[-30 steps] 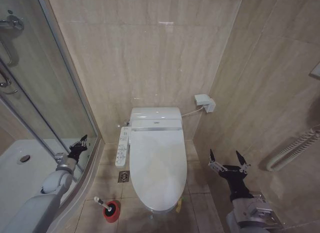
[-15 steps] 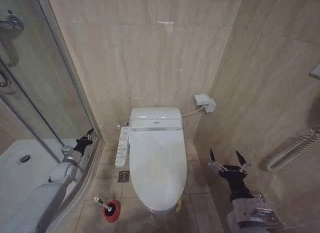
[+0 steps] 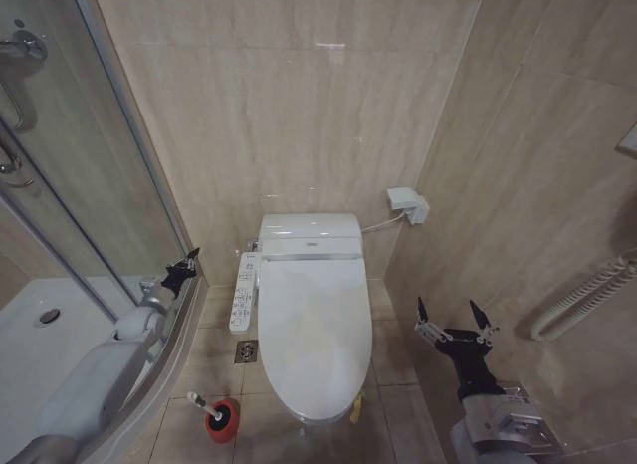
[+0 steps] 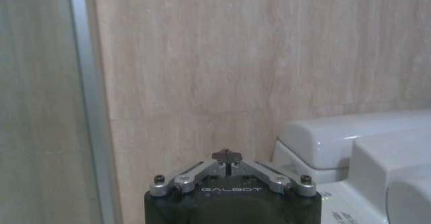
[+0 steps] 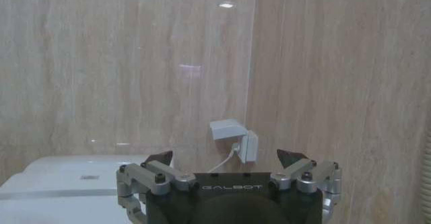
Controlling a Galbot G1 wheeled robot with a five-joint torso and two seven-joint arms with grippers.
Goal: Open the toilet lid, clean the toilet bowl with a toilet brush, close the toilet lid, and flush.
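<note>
The white toilet lid point(image 3: 314, 335) lies shut over the toilet bowl point(image 3: 315, 414), whose inside is hidden. A small yellow-green tag point(image 3: 355, 409) sticks out at the lid's front right edge. The toilet brush point(image 3: 207, 407) stands tilted in its red holder point(image 3: 223, 422) on the floor, front left of the toilet. My left gripper point(image 3: 183, 266) is shut, empty, in the air left of the side control panel point(image 3: 242, 293), close to the shower frame; in the left wrist view, the left gripper point(image 4: 227, 157) faces the wall beside the toilet's rear unit point(image 4: 336, 141). My right gripper point(image 3: 453, 316) hangs open and empty to the right of the toilet.
A glass shower enclosure point(image 3: 95, 215) with a metal frame bounds the left side. A floor drain point(image 3: 246, 351) sits beside the toilet. A white wall box point(image 3: 407, 204) with a cable is behind it. A coiled hose point(image 3: 582, 300) hangs on the right wall.
My left arm has reached forward and to the right along the shower frame, toward the toilet's rear left. The right arm has not moved.
</note>
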